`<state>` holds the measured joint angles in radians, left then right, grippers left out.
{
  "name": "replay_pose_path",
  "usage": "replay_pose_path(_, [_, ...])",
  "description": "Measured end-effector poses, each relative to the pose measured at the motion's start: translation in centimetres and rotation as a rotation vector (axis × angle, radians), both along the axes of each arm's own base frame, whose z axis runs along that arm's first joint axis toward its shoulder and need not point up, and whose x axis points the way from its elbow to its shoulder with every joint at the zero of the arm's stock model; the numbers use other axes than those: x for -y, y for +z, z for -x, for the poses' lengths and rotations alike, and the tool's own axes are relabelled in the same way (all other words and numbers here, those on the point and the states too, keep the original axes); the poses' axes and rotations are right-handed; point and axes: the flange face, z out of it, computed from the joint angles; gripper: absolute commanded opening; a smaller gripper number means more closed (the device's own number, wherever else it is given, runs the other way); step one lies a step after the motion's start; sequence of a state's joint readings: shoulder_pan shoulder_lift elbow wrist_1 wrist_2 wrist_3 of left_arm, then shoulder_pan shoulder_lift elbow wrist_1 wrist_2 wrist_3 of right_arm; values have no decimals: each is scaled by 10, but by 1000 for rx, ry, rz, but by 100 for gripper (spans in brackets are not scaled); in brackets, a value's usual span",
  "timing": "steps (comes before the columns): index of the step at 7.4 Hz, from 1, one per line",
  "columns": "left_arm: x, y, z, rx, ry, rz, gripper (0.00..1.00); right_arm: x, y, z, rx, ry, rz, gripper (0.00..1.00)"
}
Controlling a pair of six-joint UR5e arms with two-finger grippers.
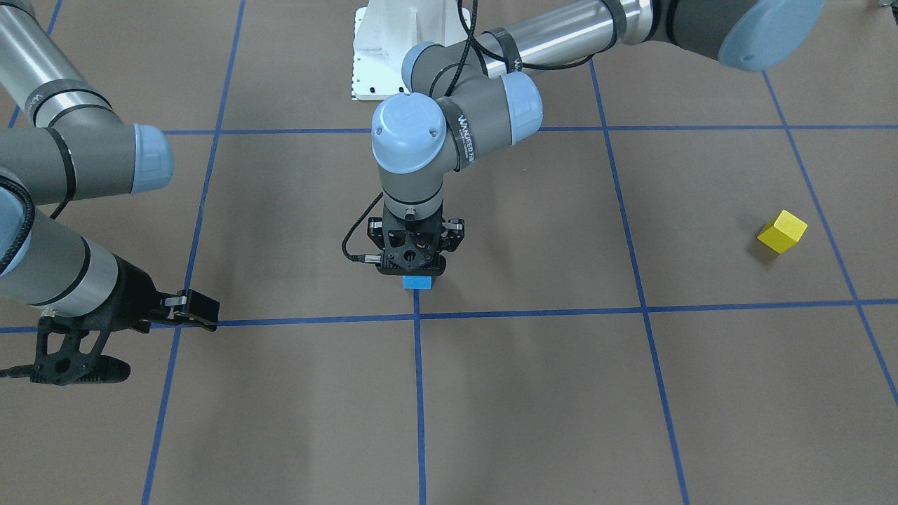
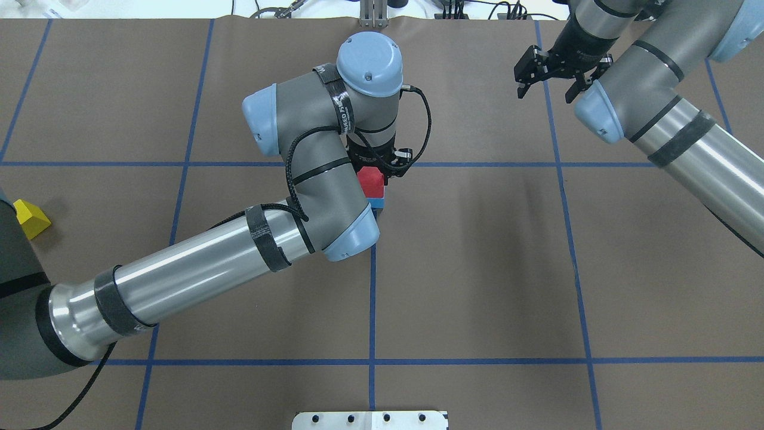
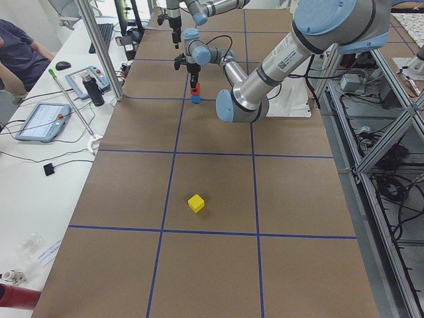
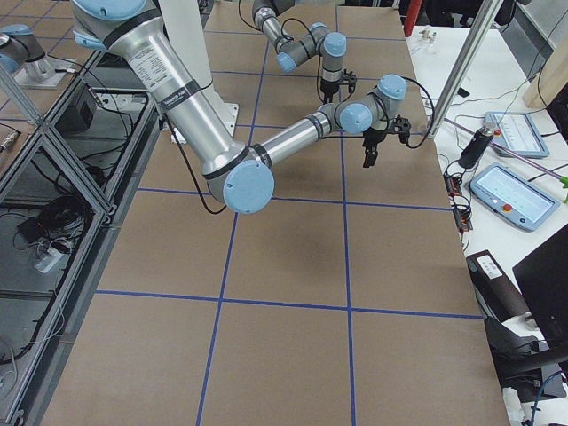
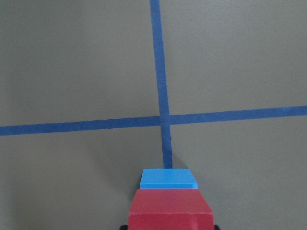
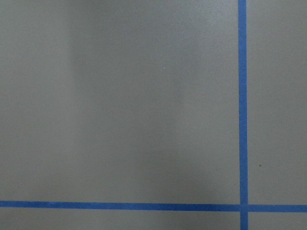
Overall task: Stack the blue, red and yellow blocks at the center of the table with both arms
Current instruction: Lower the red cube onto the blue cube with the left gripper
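Matte brown table (image 2: 477, 269), blue-taped in squares; cables (image 2: 471, 9) lie along its top edge. Left edge: yellow block (image 2: 30, 218) (well apart from the others). Centre: left gripper (image 2: 377, 167) clamps red block (image 2: 370, 179) over blue block (image 2: 378, 203), just beside the tape crossing (image 5: 164, 120). Upper right: right gripper (image 2: 546, 80) hangs spread, empty.

The left end effector (image 1: 415, 268) is hiding the red block (image 2: 370, 179) from the front; the left arm (image 2: 322, 197) is overlapping the blue block (image 2: 378, 204) overhead.
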<state>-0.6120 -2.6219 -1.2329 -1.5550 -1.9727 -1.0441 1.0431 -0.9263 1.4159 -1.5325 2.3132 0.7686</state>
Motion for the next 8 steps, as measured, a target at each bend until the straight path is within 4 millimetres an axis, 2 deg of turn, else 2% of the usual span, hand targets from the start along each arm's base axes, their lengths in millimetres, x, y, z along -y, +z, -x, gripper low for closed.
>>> replay_pose_path(1, [0,0,0,-2,-2,0,0,0,1,0,-1,0,1,99])
replay_pose_path(2, [0,0,0,-3,-3,2,14,-1,3,0,-2,0,3,99])
replay_pose_path(3, [-1,0,-1,-3,-3,3,23,-1,5,-1,-3,0,5,99])
replay_pose_path(7, [-6,1,-6,0,4,4,34,-1,6,-1,-3,0,5,99])
replay_pose_path(8, [-6,2,-6,0,4,5,34,-1,6,-1,-3,0,5,99])
